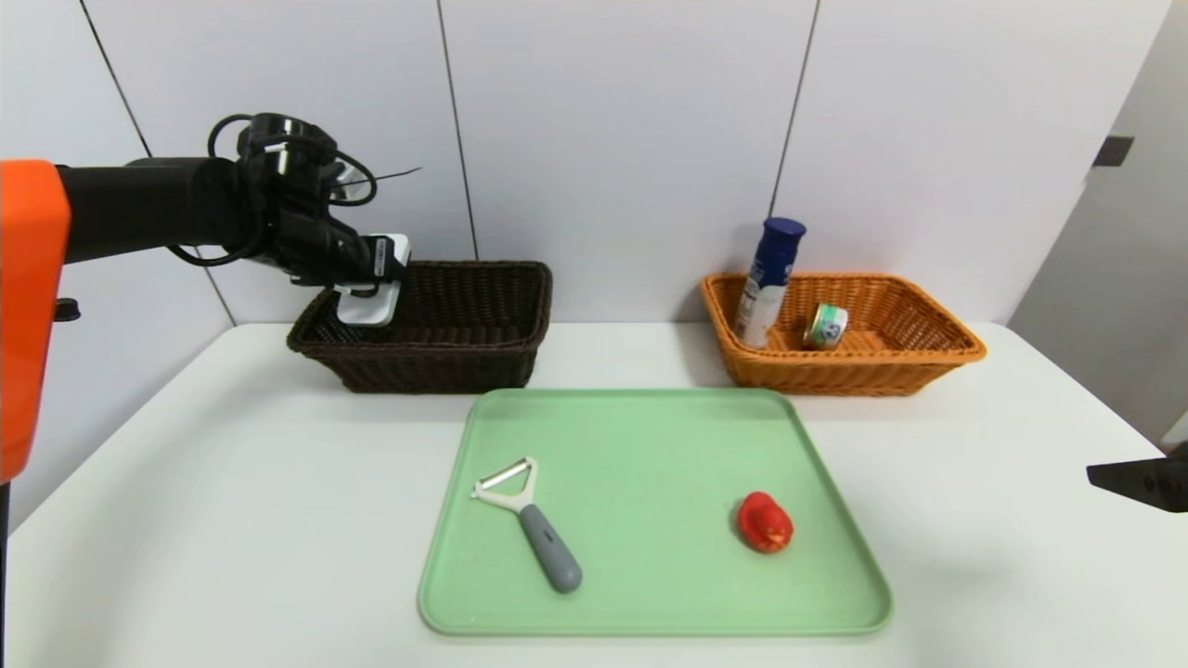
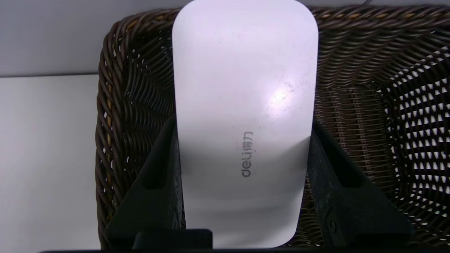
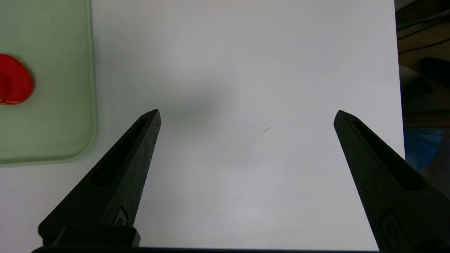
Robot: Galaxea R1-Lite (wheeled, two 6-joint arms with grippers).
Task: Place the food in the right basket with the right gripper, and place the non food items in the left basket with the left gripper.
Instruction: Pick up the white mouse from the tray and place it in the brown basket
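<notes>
The left gripper (image 1: 371,283) hangs over the left end of the dark brown left basket (image 1: 483,357), at the counter's (image 1: 232,482) far-left side. Its 2 fingers (image 2: 154,175) are clenched on the long sides of the flat white case (image 2: 242,116), which is held above the basket's woven floor.

The right gripper (image 3: 246,119) hovers low over bare counter near the right edge, just beside the green tray's (image 1: 650,436) right rim, its fingers spread wide and released, grasping nothing.

On the tray, at the counter's near-middle, the white peeler (image 1: 529,520) with its grey handle lies in the left half and the small red lumpy object (image 1: 765,522) in the right half, well apart.

In the orange right basket (image 1: 919,357), at the far-right side, the blue bottle (image 1: 768,281) leans against the left wall, with the tin can (image 1: 825,327) on its side just beside it.
</notes>
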